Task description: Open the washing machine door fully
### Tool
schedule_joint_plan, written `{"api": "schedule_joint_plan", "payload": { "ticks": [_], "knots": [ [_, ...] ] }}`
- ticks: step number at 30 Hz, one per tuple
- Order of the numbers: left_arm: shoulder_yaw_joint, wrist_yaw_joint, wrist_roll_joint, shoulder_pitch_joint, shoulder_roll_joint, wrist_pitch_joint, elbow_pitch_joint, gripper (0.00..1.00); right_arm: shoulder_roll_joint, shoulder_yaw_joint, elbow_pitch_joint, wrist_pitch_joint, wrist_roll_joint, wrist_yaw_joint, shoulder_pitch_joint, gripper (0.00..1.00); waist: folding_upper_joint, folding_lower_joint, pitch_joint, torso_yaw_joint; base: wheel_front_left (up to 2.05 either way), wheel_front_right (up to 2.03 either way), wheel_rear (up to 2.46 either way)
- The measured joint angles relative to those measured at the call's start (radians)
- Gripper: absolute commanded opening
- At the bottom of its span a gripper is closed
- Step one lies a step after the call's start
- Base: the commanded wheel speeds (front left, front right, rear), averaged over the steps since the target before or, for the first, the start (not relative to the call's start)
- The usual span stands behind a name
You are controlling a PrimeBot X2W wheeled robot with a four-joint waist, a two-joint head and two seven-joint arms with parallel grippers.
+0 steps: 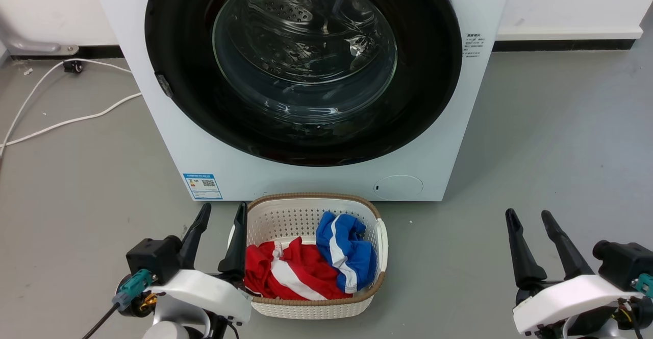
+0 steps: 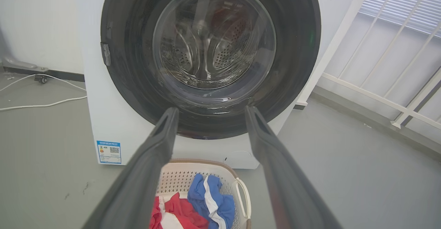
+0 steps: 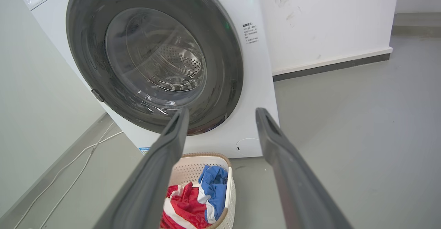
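The washing machine (image 1: 168, 124) (image 2: 100, 118) (image 3: 255, 94) is a white front-loader standing ahead of me. The washing machine door (image 1: 428, 73) (image 2: 296, 49) (image 3: 224, 60), round and glossy black with a clear glass bowl window, lies flat against the machine's front. A small grey latch tab (image 1: 164, 85) sits on its left rim. My left gripper (image 1: 223, 212) (image 2: 211, 112) is open at the lower left, well short of the door. At the lower right my right gripper (image 1: 529, 217) (image 3: 222, 113) is open too, holding nothing.
A white laundry basket (image 1: 285, 216) with red and blue clothes stands on the grey floor right before the machine, beside my left fingers. White cables (image 1: 66, 122) trail on the floor to the left. A white railing (image 2: 396, 67) stands right of the machine.
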Motion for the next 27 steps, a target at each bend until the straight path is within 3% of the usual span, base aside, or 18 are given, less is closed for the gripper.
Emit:
{"api": "schedule_joint_plan", "payload": {
  "ticks": [13, 27],
  "knots": [
    [-0.019, 0.017, 0.101, -0.003, 0.012, -0.030, 0.016, 1.00, 0.005, -0.011, -0.027, 0.009, -0.139, 0.000, 0.020, 1.00, 0.0000, 0.0000, -0.006, 0.002, 0.00, 0.00, 0.00],
    [-0.019, 0.017, 0.154, -0.002, 0.002, -0.059, 0.034, 1.00, 0.007, -0.013, -0.046, 0.004, -0.209, 0.000, 0.023, 1.00, 0.0000, 0.0000, -0.005, 0.000, 0.00, 0.00, 0.00]
  ]
}}
